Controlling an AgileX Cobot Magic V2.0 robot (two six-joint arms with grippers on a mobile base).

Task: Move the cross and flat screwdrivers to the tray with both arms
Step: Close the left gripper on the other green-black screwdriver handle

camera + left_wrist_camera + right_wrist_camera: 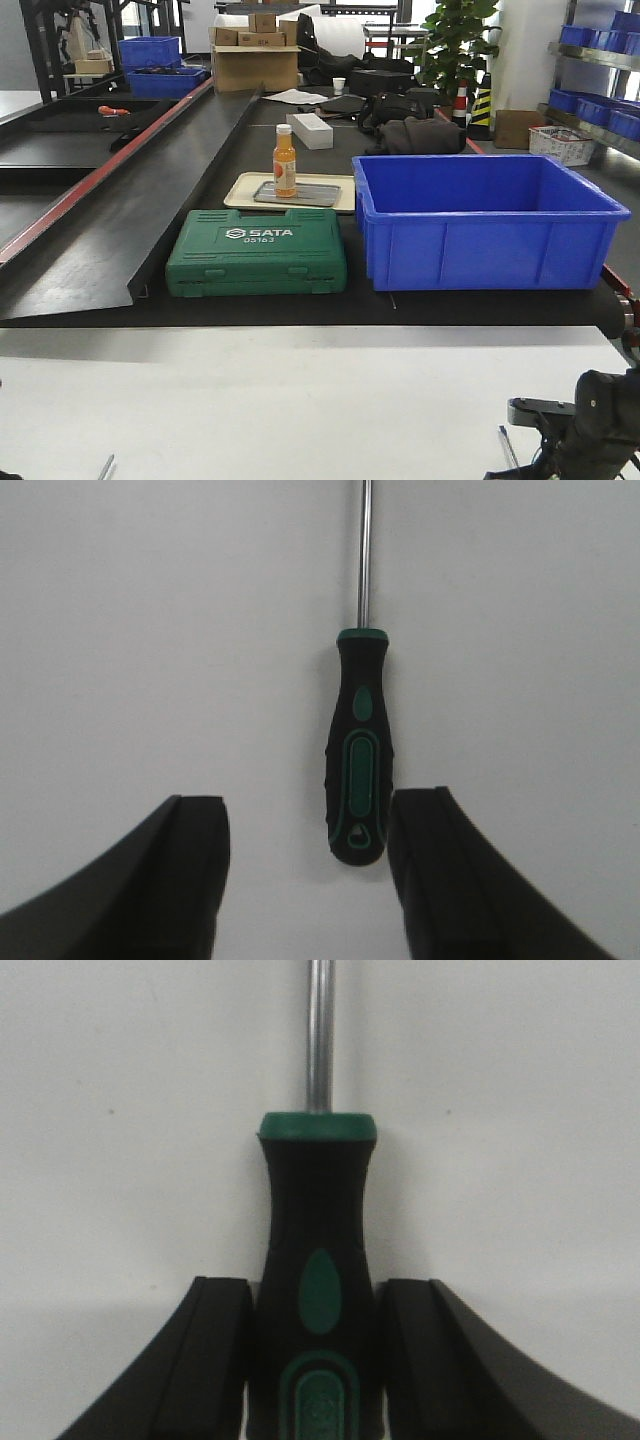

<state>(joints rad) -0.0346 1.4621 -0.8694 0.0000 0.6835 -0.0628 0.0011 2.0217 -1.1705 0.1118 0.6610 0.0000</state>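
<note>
In the left wrist view a screwdriver (357, 755) with a black and green handle lies on the white table, shaft pointing away. My left gripper (310, 810) is open; the handle's butt end lies between the fingers, close to the right finger (435, 860). In the right wrist view my right gripper (318, 1295) is shut on the handle of a second, alike screwdriver (318, 1210). Both tips are too small to make out, so I cannot tell cross from flat. The beige tray (240, 190) sits on the black belt behind the green toolbox.
A green SATA toolbox (257, 252) and a large blue bin (480, 225) stand at the belt's near edge. An orange bottle (285, 160) stands on a grey plate (312, 197) in the tray. My right arm (595, 420) is low at the white table's right front.
</note>
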